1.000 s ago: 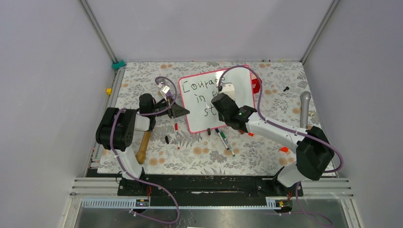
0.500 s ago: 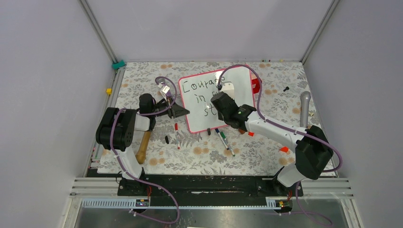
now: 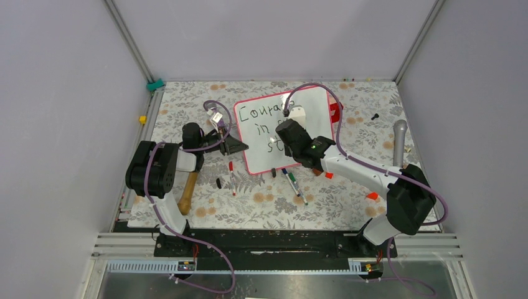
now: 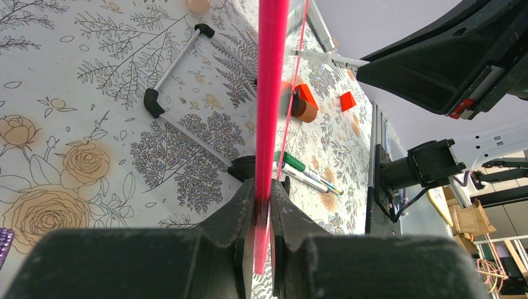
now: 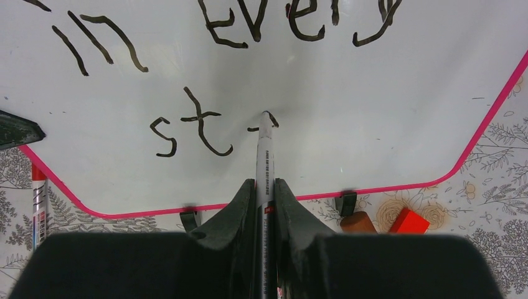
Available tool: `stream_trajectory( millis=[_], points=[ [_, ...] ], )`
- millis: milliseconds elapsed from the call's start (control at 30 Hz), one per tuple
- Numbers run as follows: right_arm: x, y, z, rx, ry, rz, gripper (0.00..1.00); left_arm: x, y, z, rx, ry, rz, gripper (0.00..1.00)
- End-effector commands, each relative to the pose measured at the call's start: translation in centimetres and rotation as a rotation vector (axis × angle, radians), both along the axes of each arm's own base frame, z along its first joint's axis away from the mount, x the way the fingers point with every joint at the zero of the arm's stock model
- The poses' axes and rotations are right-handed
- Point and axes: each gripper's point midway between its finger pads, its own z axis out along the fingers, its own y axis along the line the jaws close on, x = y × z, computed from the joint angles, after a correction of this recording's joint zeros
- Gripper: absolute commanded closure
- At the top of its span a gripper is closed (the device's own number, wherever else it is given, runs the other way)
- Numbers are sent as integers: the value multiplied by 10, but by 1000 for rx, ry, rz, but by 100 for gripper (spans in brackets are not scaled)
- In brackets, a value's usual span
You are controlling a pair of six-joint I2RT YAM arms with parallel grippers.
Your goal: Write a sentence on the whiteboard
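Whiteboard (image 3: 252, 149) lies centre of the top view; I judge it stiff, light and slick, best held by its frame. Left gripper (image 4: 263, 215) pinches that pink edge. Right gripper (image 5: 266, 199) clamps the marker (image 5: 264, 156), tip touching just after "st" in the sentence (image 5: 200, 116).

The right claw (image 5: 265, 190) and its marker (image 5: 264, 149) shift slightly left over the whiteboard (image 3: 249, 149); more of the sentence (image 3: 256, 114) now lies hidden beneath the claw.

The whiteboard (image 3: 316, 107) carries the handwritten sentence (image 5: 198, 116): "Courage" along its top, "in every" below, "st" on the lowest line.
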Motion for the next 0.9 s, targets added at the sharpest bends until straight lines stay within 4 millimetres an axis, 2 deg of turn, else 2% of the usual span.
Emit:
stream_trajectory(
  millis=[0, 467, 867],
  points=[
    [10, 10, 12, 46, -28, 16, 100, 3, -2, -4, 25, 3, 20, 100],
    [-1, 12, -1, 49, 32, 48, 100, 3, -2, -4, 25, 2, 20, 100],
    [-10, 3, -9, 17, 81, 32, 100, 3, -2, -3, 25, 0, 22, 100]
  ],
)
